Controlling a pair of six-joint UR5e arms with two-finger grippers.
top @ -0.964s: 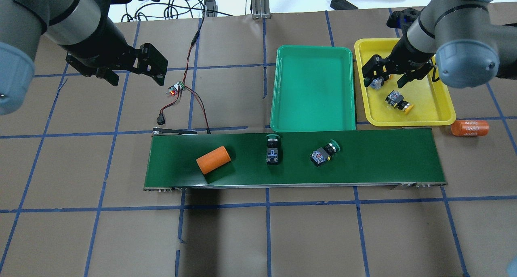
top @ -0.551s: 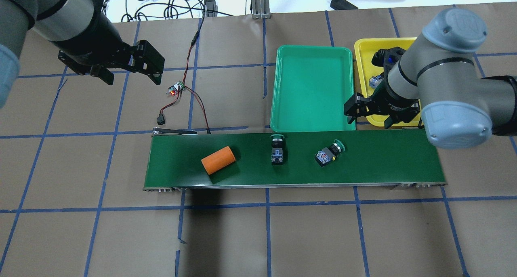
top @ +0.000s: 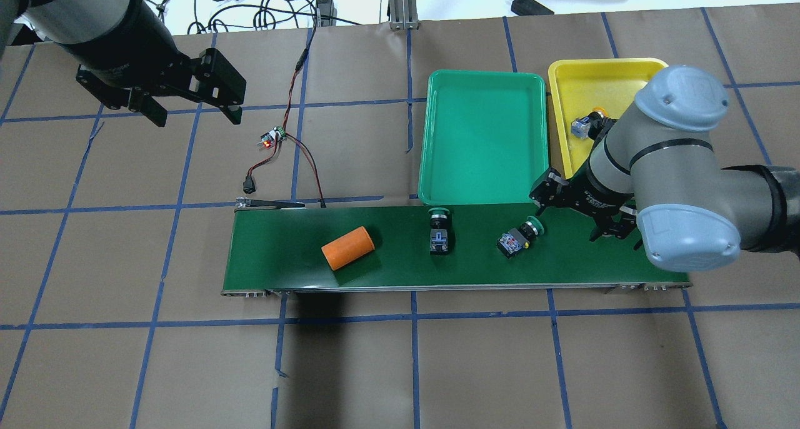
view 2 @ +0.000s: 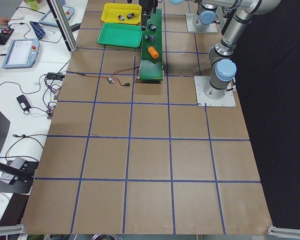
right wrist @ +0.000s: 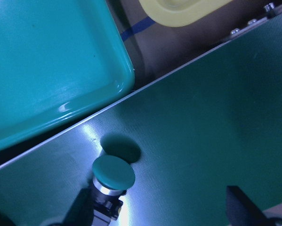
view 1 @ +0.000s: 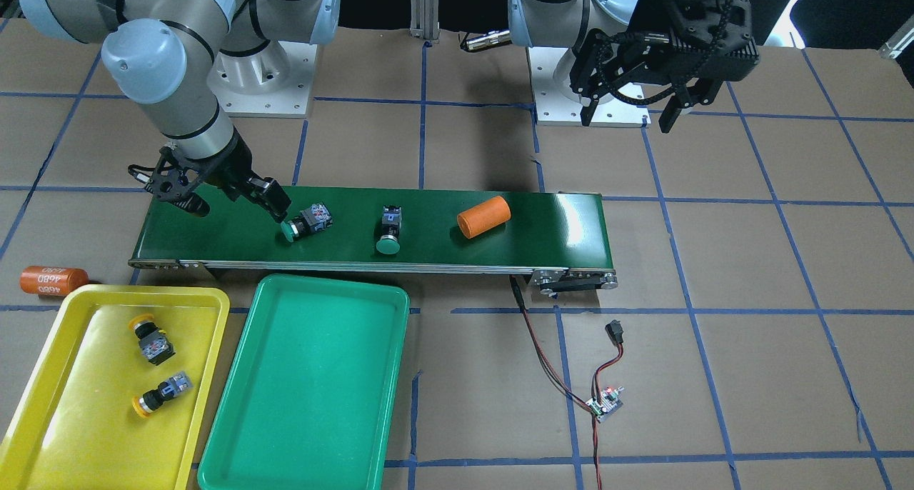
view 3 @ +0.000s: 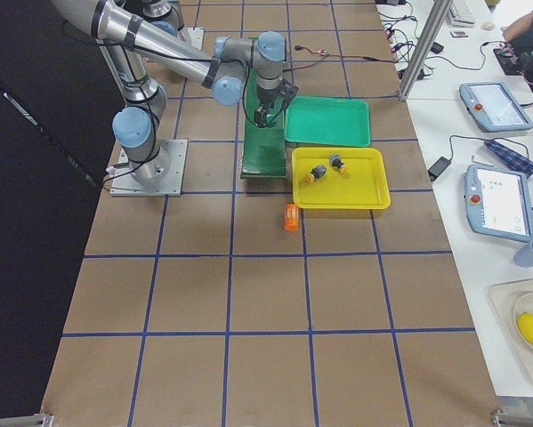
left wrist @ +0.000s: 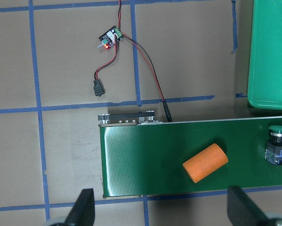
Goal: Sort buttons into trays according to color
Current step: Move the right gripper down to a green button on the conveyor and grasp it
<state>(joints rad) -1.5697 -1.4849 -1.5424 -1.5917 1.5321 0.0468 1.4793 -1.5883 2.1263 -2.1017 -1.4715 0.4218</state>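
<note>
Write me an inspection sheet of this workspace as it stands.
Surface: table under brown paper with a blue tape grid.
Job's things: two yellow buttons lie in the yellow tray; two green buttons lie on the conveyor belt; green tray holds nothing.
Clutter: orange cylinder on the belt; second orange cylinder marked 4680 on the table beside the yellow tray; small circuit board.
Grippers: right gripper open, low over the belt beside a green button; left gripper open above the table.
Cables: red-black wires from the circuit board to the belt's end; black cables beyond the table's far edge.
Surroundings: teach pendants on a white bench.
</note>
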